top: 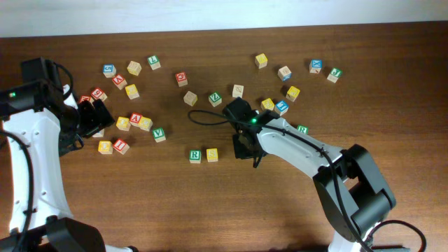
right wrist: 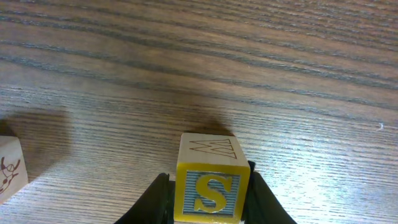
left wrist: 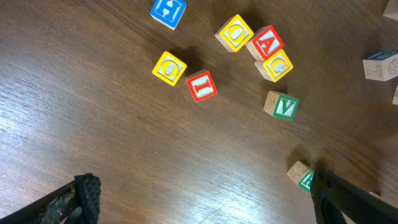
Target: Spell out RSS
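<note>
The word is being built near the middle of the table [top: 140, 203]. The green R cube [top: 195, 155] is being kept at the left of the row, and a yellow cube [top: 211, 155] is being kept just beside it on the right. Its letter is too small to be read with certainty, though it looks like an S. Two of the three places are therefore being judged as filled.

The third piece, the S cube [right wrist: 210, 190], is being gripped by the right gripper [right wrist: 209, 208], with the fingers being pressed against its two sides and its yellow S face being turned toward the wrist camera. From overhead this cube is being hidden under the gripper, which is being held near the right end of the row, apart from the yellow cube. Whether the S cube is being rested on the wood or carried just above it cannot be told.

The left gripper [left wrist: 205, 205] is being held wide open with nothing between its fingers, over the loose letter cubes [left wrist: 236, 34] at the left of the table.

What is being left, by judgement: the S cube is to be set just beside the yellow cube, in line with the row, and released
</note>
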Robot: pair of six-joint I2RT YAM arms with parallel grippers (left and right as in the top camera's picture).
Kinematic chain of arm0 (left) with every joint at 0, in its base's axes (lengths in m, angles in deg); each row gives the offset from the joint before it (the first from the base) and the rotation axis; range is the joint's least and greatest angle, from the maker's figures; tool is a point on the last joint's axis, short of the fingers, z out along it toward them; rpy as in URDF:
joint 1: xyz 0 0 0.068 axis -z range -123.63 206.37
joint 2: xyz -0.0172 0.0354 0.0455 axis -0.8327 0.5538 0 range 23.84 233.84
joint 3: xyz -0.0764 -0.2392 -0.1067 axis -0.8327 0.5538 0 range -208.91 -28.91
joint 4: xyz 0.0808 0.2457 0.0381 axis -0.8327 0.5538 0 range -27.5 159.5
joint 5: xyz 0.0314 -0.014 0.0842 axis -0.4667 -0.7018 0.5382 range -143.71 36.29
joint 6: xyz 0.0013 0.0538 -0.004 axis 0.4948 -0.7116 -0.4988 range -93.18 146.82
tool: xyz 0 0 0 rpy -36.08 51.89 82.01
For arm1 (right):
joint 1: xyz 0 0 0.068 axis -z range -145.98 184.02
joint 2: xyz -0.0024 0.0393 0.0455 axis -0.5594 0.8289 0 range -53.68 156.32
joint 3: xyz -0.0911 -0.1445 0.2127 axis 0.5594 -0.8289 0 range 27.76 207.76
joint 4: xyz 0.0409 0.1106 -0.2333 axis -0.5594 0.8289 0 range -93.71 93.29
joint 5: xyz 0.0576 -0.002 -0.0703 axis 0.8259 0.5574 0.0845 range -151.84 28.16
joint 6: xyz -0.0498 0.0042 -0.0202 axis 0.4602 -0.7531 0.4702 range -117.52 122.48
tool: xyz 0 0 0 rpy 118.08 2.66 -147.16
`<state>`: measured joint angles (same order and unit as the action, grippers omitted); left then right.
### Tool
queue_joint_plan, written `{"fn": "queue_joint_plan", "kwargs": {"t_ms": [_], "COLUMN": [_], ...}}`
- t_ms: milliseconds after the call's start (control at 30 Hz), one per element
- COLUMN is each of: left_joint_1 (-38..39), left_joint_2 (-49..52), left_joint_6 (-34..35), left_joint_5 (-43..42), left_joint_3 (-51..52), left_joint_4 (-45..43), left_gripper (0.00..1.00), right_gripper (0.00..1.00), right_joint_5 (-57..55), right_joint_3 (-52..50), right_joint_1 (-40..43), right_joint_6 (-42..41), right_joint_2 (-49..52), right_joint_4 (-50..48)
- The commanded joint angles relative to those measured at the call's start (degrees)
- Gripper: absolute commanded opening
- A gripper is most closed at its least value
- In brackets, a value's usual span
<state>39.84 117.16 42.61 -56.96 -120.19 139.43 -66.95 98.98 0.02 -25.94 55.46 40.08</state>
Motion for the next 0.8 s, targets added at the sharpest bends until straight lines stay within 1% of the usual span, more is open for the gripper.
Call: {"fn": "queue_joint_plan", "kwargs": {"t_ms": [0, 267, 400, 667, 733, 767], "left_joint_1": [-0.1, -0.1, -0.1, -0.1, -0.1, -0.1], "left_joint_2": [0.0, 0.0, 0.0, 0.0, 0.0, 0.0], "left_joint_6": [-0.5, -0.5, -0.5, -0.5, -0.5, -0.5], "left_joint_5": [-0.4, -0.4, -0.4, -0.4, -0.4, -0.4], "left_joint_3": [-0.1, -0.1, -0.1, -0.1, -0.1, -0.1], "left_joint_4": [-0.1, -0.1, -0.1, -0.1, -0.1, -0.1], "left_gripper": [0.99, 0.99, 0.99, 0.99, 0.99, 0.99], "right_gripper": [0.22, 0.23, 0.23, 0.22, 0.24, 0.27], "right_joint_5": [0.3, 0.2, 0.1, -0.9, -0.9, -0.9], "right_joint_3": [-0.6, -0.6, -0.6, -0.6, -0.6, -0.6], "right_joint_1": [0.3, 0.3, 0.3, 0.3, 0.3, 0.3], "right_joint_6": [-1.0, -1.4, -3.4, -3.4, -3.4, -3.4], "right_joint_2": [0.1, 0.1, 0.1, 0.1, 0.1, 0.1], "right_joint_4": [0.4, 0.4, 0.3, 0.4, 0.4, 0.4]}}
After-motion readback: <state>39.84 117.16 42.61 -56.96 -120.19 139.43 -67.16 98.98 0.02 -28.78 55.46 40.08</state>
